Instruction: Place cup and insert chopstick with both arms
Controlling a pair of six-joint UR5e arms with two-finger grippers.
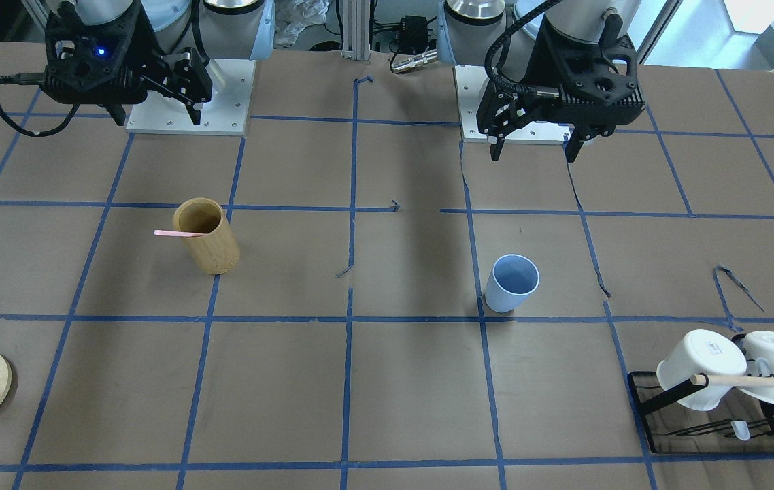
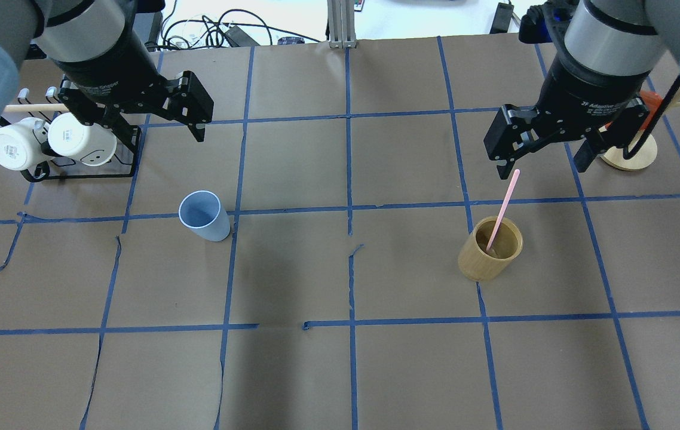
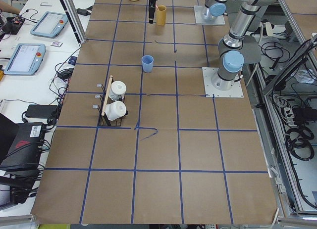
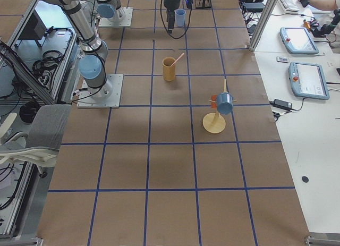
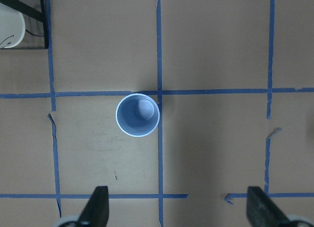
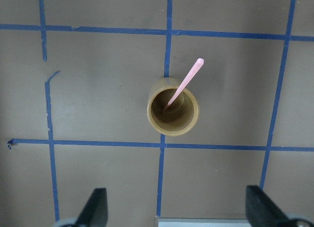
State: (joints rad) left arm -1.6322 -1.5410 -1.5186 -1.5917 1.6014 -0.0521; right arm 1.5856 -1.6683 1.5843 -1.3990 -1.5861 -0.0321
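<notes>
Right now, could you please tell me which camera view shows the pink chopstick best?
The right wrist-mounted view: the pink chopstick shows large and clear, leaning in the bamboo holder. Overhead shows it smaller, front-facing foreshortened, exterior right tiny; left wrist not at all.

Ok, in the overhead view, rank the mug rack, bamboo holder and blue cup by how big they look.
1. mug rack, largest even though partly hidden
2. bamboo holder
3. blue cup, somewhat smaller than the holder
</notes>
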